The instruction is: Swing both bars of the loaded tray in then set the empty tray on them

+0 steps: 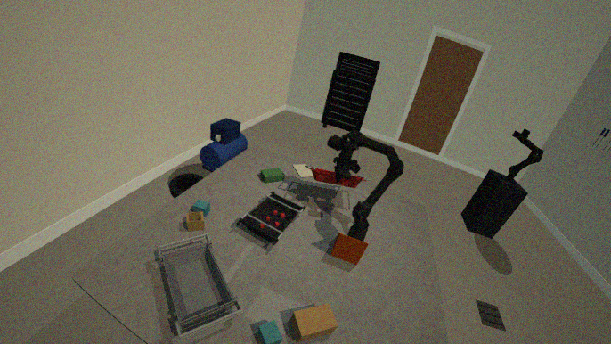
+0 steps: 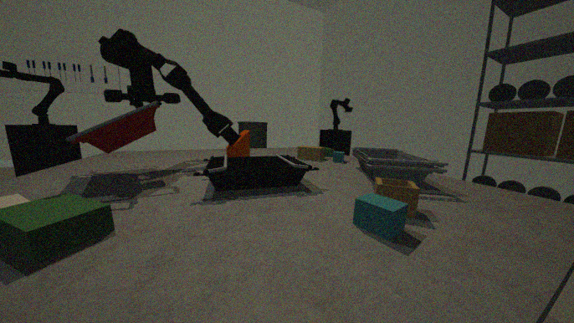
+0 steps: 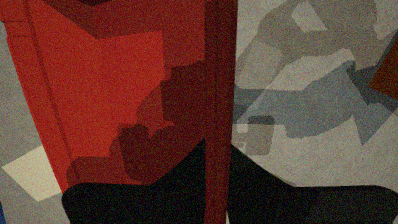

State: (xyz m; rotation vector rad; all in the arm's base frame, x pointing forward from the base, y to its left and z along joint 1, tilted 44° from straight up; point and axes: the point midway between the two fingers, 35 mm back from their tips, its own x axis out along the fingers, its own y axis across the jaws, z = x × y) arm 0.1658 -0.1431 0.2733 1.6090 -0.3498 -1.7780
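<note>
claw [image 1: 342,177] [image 2: 139,105] [image 3: 213,144] gripping rim, red tray [image 1: 327,176] [image 2: 121,130] [image 3: 115,90] slung tilted beneath, above table [image 1: 387,276] [image 2: 259,251] [image 3: 310,175]

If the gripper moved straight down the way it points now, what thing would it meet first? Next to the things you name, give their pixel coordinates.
Probably the tabletop [image 1: 392,267] [image 2: 268,259], as the gripper [image 1: 343,176] [image 2: 137,105] [image 3: 213,144] points downward, though the red tray [image 1: 325,176] [image 2: 125,130] [image 3: 120,85] it grips might touch first.
</note>
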